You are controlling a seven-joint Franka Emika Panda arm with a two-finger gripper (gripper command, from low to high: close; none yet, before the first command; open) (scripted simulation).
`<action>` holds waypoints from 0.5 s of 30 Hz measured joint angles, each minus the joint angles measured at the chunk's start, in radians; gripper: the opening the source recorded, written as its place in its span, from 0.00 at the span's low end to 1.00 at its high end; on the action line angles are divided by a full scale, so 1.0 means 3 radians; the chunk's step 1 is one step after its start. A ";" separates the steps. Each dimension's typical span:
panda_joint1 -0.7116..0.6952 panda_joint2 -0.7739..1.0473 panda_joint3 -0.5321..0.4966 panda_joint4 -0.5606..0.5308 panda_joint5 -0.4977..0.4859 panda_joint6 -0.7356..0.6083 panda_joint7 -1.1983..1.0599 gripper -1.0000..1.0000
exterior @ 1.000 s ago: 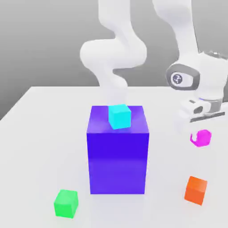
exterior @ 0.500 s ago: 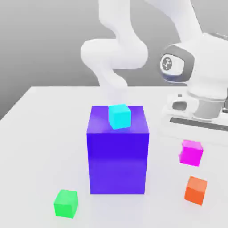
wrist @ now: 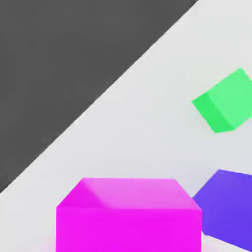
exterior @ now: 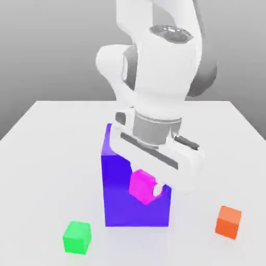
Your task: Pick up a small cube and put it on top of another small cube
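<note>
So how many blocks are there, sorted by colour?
Magenta cube, held in the gripper: 1
Green cube: 1
Orange cube: 1
Big blue-purple block: 1
Total in view: 4

White table (exterior: 47, 135), green cube (exterior: 77, 237), orange cube (exterior: 228, 222), blue block (exterior: 117, 197)

A pale, near-white worktop (exterior: 47, 156) spreads across the exterior view, smooth and evenly lit, with soft shadows. Behind its far edge rises a plain grey backdrop (exterior: 52, 47). In the hand view the surroundings beyond the worktop's edge are dark grey.
</note>
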 joint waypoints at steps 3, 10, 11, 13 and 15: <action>-0.0160 0.0083 -0.0083 0.0016 0.0091 0.0115 0.0021 0.00; -0.0586 0.0346 -0.0322 -0.0059 0.0216 0.0396 0.0145 0.00; -0.0640 0.0396 -0.0358 -0.0091 0.0191 0.0427 0.0206 0.00; -0.0624 0.0582 -0.0420 -0.0106 0.0061 0.0584 0.0332 0.00; -0.0577 0.0809 -0.0502 -0.0097 -0.0109 0.0782 0.0462 0.00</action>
